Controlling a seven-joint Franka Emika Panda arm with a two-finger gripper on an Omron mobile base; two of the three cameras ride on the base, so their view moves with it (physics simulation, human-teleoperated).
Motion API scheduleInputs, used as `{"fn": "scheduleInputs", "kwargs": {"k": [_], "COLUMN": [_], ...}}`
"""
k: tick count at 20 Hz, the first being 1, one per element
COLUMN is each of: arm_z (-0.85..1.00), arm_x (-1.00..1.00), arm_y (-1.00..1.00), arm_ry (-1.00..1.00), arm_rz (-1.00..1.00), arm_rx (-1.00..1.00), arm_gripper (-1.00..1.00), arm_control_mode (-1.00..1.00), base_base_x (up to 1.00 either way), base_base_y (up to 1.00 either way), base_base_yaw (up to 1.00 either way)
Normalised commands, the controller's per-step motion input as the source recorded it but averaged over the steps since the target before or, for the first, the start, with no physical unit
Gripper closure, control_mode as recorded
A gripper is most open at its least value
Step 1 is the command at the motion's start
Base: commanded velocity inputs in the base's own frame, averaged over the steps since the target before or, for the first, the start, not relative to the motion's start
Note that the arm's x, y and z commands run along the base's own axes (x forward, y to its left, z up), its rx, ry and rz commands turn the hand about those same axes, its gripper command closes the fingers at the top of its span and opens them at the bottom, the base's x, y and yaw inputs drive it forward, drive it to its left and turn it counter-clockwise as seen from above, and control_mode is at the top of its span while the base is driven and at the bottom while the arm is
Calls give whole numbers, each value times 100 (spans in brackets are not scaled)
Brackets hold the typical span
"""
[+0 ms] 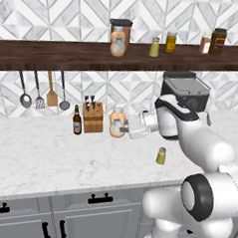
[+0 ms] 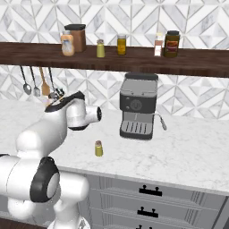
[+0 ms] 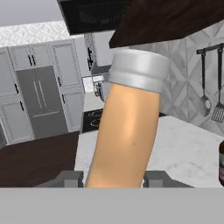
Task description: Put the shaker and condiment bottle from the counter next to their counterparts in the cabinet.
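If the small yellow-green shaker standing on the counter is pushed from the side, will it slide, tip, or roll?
The shaker stands upright on smooth marble counter, so a low push would probably slide it. It looks taller than wide; a push near its cap may tip it. Being cylindrical, it would likely roll once down.

Coffee machine (image 2: 137, 106) sits far right on the table (image 1: 39, 156), knife block (image 1: 93, 117) and beer bottle (image 1: 77, 121) far left.
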Motion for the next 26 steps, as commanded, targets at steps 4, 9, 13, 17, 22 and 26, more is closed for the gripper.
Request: {"fn": "scheduleInputs", "kwargs": {"k": [4,9,13,17,22,26], "arm_z": [92,52,66,60,60,56], "arm_x": [0,-2,-16,-1,0,-5], "arm_y": [14,6,0,0,0,0], "arm_ry": [-15,-25,-23,-7,0,2], "arm_rz": [-10,-16,-26,-21,-17,-14], "arm_rx": [-12,-14,-5,0,1,2], "arm_gripper": [100,100,100,100,100,100], "arm_control_mode": [-100,-100,-100,-100,-100,-100], "base_base_x": [0,0,0,0,0,0], "base_base_y": [0,0,0,0,0,0], "base_base_yaw": [0,0,0,0,0,0]}}
